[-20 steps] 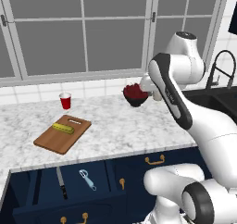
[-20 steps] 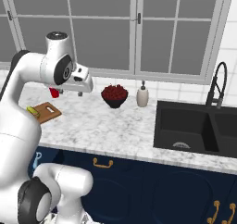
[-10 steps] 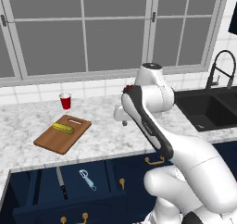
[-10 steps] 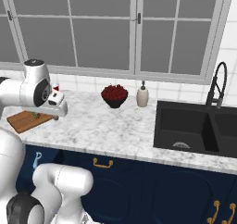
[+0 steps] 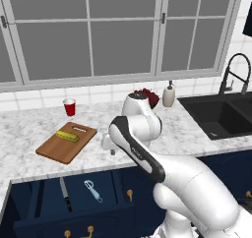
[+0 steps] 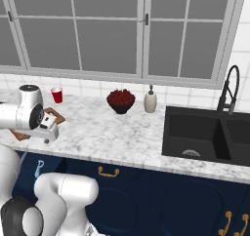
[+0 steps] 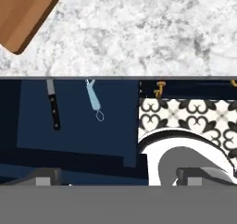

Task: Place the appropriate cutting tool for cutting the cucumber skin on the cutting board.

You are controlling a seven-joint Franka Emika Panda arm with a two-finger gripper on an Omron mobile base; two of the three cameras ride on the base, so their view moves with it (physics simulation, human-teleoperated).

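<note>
The peeler (image 5: 92, 190), light-blue handled with a pale head, lies in the open drawer (image 5: 78, 197) under the counter, right of the black-handled knife (image 5: 64, 195). In the hand view the peeler (image 7: 95, 100) and the knife (image 7: 53, 109) lie side by side below the counter edge. On the counter sits the brown cutting board (image 5: 59, 151), and the yellow-green cucumber (image 5: 66, 136) rests on it. My gripper (image 5: 112, 151) hovers over the counter's front edge just right of the board, open and holding nothing; its fingertips (image 7: 44, 177) stand wide apart. In the right base view the gripper (image 6: 47, 138) hangs beside the board (image 6: 54, 116).
A red cup (image 5: 69, 106) stands behind the board. A dark bowl of red fruit (image 6: 120, 99) and a soap dispenser (image 6: 150, 101) stand near the back wall. The black sink (image 6: 205, 135) with its faucet (image 6: 229, 86) lies to the right. Patterned floor (image 7: 185, 114) shows beside the drawer.
The arm has swung left from near the fruit bowl to the counter's front edge beside the board, and the hand has come down lower. The peeler, knife and cucumber have not moved.
</note>
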